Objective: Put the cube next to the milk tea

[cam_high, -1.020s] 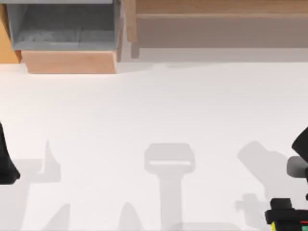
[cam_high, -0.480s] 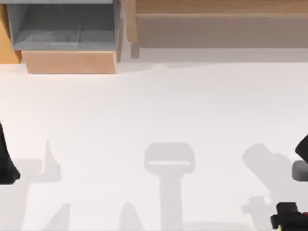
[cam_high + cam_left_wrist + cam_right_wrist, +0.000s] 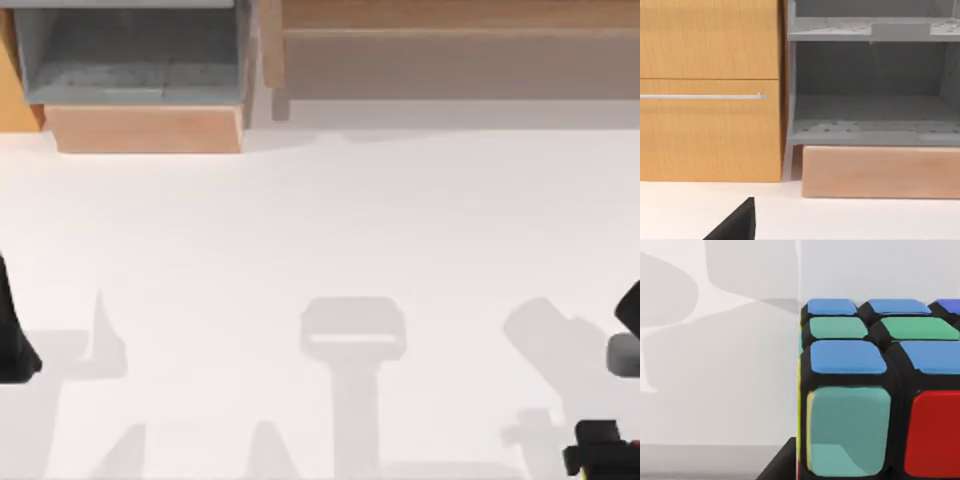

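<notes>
Rubik's cube is held in your right gripper, above the white table near its lower right corner. Your right arm hangs there; your left arm is parked at the left edge. Left finger state: cannot tell.

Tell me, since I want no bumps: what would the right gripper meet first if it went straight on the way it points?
Most likely the white table, as the cube is already held in the right gripper. Depth is unclear.
</notes>
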Motion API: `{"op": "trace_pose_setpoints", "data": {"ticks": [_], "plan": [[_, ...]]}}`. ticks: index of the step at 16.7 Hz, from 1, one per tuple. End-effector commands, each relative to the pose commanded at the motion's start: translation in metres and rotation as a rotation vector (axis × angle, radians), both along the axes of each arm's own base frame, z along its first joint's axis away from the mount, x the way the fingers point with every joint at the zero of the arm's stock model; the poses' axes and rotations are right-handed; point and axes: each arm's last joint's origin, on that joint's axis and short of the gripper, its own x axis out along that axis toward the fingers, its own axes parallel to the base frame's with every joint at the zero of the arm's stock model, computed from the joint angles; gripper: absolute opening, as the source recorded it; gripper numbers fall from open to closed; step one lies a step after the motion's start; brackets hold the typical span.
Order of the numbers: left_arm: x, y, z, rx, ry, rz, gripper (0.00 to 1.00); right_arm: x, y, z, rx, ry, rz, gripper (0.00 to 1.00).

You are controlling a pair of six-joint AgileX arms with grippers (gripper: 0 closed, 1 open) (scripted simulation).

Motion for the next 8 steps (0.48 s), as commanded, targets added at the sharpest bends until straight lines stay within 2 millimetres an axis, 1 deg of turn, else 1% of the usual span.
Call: {"op": "trace_pose_setpoints", "data": {"ticks": [4, 5, 8], "plan": [[0.0000, 0.0000, 0.0000, 0.000, 0.000, 0.000, 1.00, 0.0000, 0.0000, 0.0000, 0.000, 0.000, 0.000, 0.98], [0.0000, 0.0000, 0.0000, 0.000, 0.000, 0.000, 1.00, 0.0000, 0.0000, 0.0000, 0.000, 0.000, 0.000, 1.00], [0.0000, 0.0000, 0.0000, 0.000, 0.000, 0.000, 1.00, 0.0000, 0.0000, 0.0000, 0.000, 0.000, 0.000, 1.00]]}}
